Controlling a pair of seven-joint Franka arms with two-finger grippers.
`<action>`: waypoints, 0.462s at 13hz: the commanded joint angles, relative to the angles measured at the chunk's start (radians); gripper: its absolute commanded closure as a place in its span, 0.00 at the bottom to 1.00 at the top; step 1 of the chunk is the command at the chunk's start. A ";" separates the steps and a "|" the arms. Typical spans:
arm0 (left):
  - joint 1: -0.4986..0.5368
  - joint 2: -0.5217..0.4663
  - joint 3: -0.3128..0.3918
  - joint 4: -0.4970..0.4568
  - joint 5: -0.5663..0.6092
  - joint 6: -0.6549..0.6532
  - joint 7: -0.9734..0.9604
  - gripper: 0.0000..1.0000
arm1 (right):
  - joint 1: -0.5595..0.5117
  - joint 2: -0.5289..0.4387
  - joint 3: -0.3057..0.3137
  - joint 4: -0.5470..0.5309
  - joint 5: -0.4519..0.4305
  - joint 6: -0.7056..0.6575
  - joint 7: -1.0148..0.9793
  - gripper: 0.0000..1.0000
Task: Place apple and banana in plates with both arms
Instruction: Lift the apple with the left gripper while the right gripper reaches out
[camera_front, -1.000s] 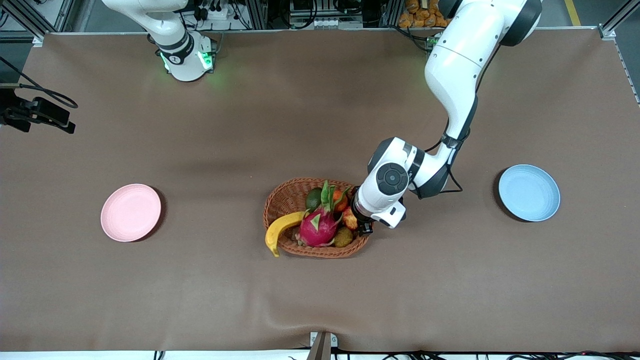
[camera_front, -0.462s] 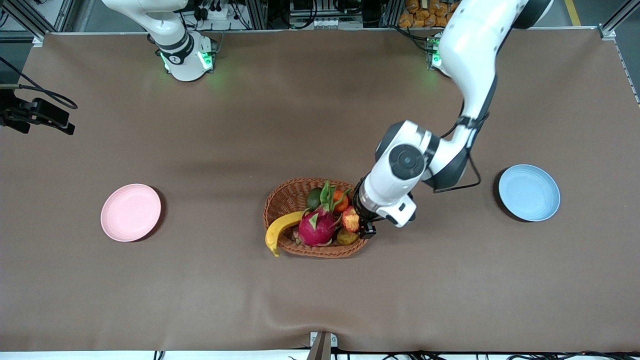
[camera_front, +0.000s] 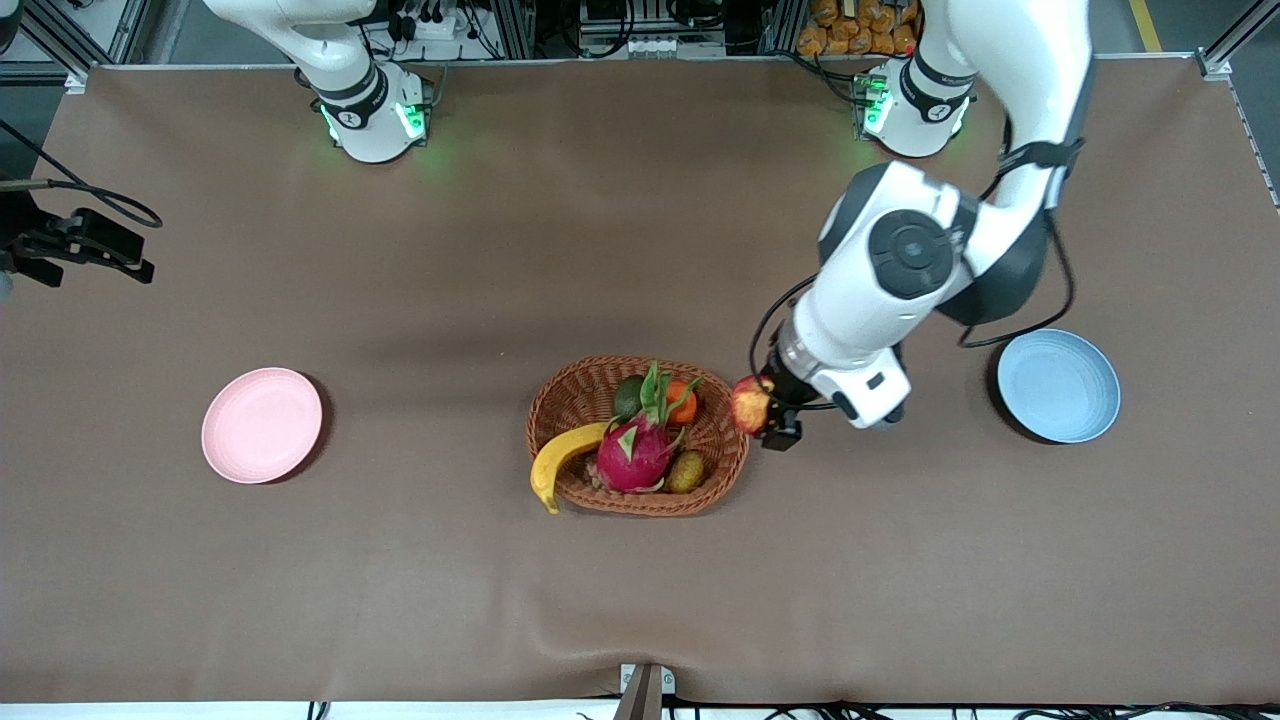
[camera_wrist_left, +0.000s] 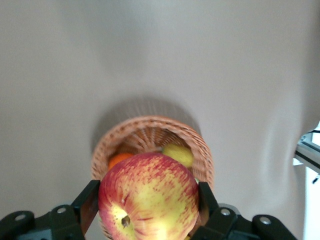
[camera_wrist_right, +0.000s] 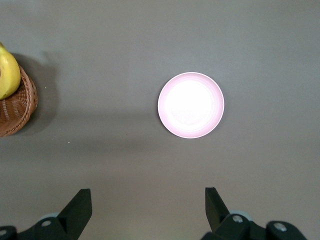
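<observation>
Left end effector (camera_front: 762, 412) pinching apple (camera_front: 750, 404) over basket (camera_front: 720, 440) rim; right end effector (camera_wrist_right: 147, 206) spread above table.

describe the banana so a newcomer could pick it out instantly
Find the wicker basket in the middle of the table. The banana lies over its rim at the end toward the pink plate, one tip hanging outside. It is the only long, curved yellow fruit; its neighbours are a magenta dragon fruit and small round fruits.

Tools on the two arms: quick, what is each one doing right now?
Left tool: shut on the apple, up beside the basket.
Right tool: open, holding nothing, high over the table.
</observation>
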 joint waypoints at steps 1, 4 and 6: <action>0.048 -0.040 -0.003 -0.026 -0.028 -0.069 0.121 1.00 | 0.016 0.038 -0.004 0.030 -0.031 -0.004 -0.115 0.00; 0.121 -0.051 -0.001 -0.029 -0.103 -0.156 0.267 1.00 | 0.032 0.043 -0.005 0.030 -0.036 -0.002 -0.116 0.00; 0.161 -0.051 -0.003 -0.030 -0.127 -0.211 0.345 1.00 | 0.033 0.045 -0.005 0.030 -0.034 0.004 -0.065 0.00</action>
